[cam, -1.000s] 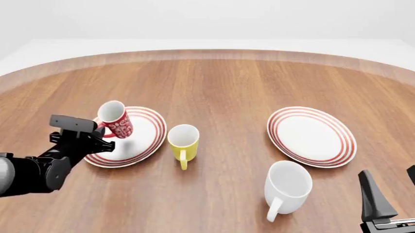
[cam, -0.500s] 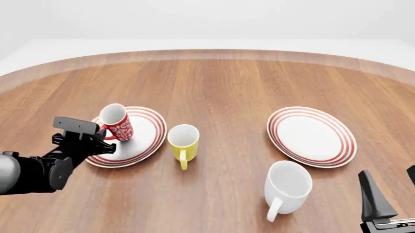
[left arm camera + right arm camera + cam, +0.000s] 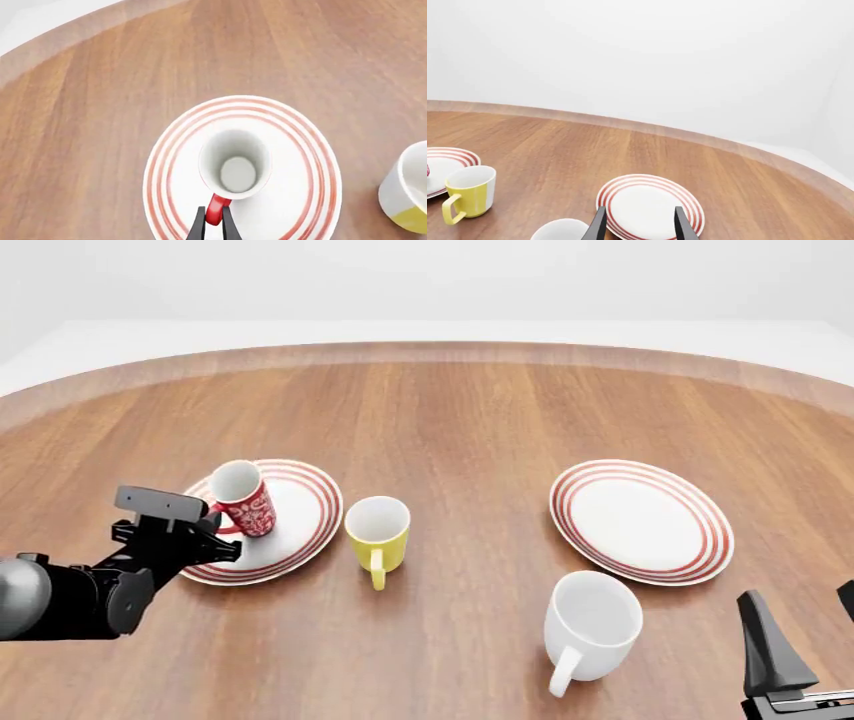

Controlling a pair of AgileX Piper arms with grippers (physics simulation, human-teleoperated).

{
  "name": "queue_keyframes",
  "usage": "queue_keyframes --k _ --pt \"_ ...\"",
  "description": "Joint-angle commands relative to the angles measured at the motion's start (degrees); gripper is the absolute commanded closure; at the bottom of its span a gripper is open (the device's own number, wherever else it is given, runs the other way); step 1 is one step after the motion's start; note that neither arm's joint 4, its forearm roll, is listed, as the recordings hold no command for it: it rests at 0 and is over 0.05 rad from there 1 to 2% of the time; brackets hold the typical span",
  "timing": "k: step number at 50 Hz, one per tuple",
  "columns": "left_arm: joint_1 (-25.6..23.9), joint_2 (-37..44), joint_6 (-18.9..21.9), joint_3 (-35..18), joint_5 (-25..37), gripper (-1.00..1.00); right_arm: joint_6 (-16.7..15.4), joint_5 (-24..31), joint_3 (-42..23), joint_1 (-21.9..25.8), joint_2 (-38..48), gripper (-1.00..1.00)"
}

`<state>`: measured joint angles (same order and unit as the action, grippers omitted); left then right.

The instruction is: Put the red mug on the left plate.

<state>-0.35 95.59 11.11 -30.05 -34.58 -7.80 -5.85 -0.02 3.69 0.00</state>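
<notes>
Now the left gripper (image 3: pixel 212 225) has its two dark fingers pinched on the red handle of the red mug (image 3: pixel 235 161), with the jaws close together and only the handle between them. Compared with a second ago the mug has sunk lower and stands straighter; its base looks to be on or just above the left plate (image 3: pixel 304 530), right in front of the fingertips. In the left wrist view the mug's white inside sits near the middle of the plate's red rings, so the placing seems nearly done and what remains is likely the release.

Just beyond the plate, off to the gripper's right, stands the yellow mug (image 3: pixel 376 530), clear of the plate's rim. Farther right are the white mug (image 3: pixel 591 620) and the other plate (image 3: pixel 641 520).

The right gripper (image 3: pixel 639 225) hangs well apart to the near right of that second plate, its fingers spread and holding nothing.

Whether the mug's base truly touches the plate cannot be told: the arm hides the near rim in the front view, and the mug's own body covers its foot from above.
</notes>
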Motion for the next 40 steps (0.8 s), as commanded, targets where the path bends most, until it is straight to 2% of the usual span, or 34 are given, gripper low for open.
queue_keyframes --k 1,5,6,40 --pt "0.10 0.33 0.01 -0.32 -0.10 1.00 0.03 -0.02 0.00 -0.01 0.00 -1.00" --pt "0.11 0.28 -0.04 -0.34 0.00 1.00 0.02 0.02 0.00 -0.01 0.00 -1.00" --pt "0.09 0.23 -0.07 -0.34 0.03 -1.00 0.02 0.01 0.00 -0.01 0.00 -1.00" --pt "-0.55 0.02 -1.80 0.25 0.02 -1.00 -0.02 0.00 0.00 0.03 0.00 -1.00"
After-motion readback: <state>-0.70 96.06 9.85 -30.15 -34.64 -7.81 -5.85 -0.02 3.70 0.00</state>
